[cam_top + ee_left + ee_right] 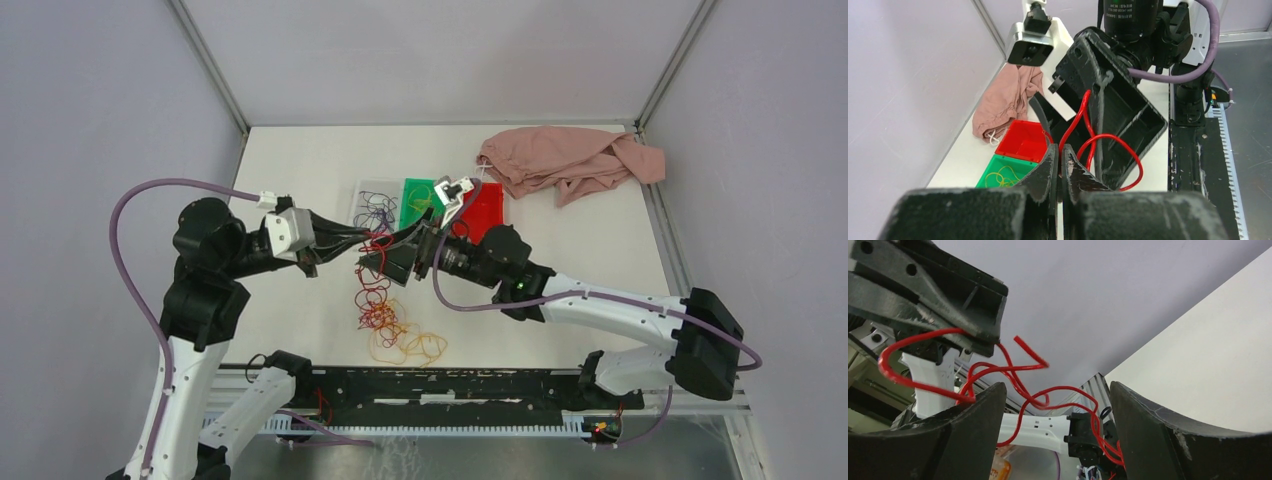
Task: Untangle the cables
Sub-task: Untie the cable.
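In the left wrist view my left gripper (1062, 159) is shut on a red cable (1079, 120), which loops up in front of the right gripper's black body (1113, 100). From above, the left gripper (366, 243) holds the strand over the table, and the rest of the cables (385, 318), red, yellow-orange and dark strands, hang and lie in a tangle below it. My right gripper (372, 265) sits right beside it. Its fingers (973, 425) stand wide open around loops of the red cable (1063, 390), gripping nothing.
Three small bins stand behind the grippers: a clear one (374, 203) with dark strands, a green one (417, 200) with yellow strands, and a red one (482, 210). A pink cloth (570, 160) lies at the back right. The black rail (450, 385) runs along the near edge.
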`<state>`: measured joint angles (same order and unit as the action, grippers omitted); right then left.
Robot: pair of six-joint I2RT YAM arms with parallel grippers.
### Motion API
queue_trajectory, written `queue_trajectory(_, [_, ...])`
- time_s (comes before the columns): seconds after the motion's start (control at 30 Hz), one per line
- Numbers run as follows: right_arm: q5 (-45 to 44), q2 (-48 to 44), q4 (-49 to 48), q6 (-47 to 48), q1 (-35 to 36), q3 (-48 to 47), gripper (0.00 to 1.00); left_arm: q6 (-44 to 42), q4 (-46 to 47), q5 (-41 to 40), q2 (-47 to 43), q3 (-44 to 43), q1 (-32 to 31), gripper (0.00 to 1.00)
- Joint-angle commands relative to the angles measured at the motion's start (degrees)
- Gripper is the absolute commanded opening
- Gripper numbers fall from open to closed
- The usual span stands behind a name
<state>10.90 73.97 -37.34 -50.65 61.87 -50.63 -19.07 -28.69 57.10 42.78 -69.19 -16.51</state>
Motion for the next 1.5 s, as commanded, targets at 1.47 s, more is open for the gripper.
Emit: queue_trajectory(1.47, [-21.71, 22.31, -2.52, 2.93, 3.65, 7.78, 0.64, -2.65, 26.4, -17.66, 13.15, -37.49, 0.2, 0.03])
